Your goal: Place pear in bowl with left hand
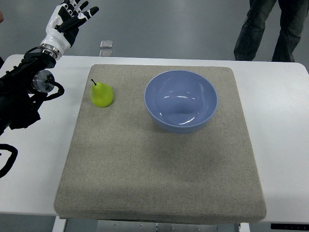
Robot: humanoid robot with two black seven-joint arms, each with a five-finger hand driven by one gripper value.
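Mat (pixel 159 183) bears pear (pixel 102 94) and bowl (pixel 181 100); left hand (pixel 67 20) spread, empty, fingertips cut off.

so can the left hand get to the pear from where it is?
Probably yes. The left hand is open, raised past the table's far left edge, and the pear stands upright on the mat with nothing between them; the bowl is off to its right.
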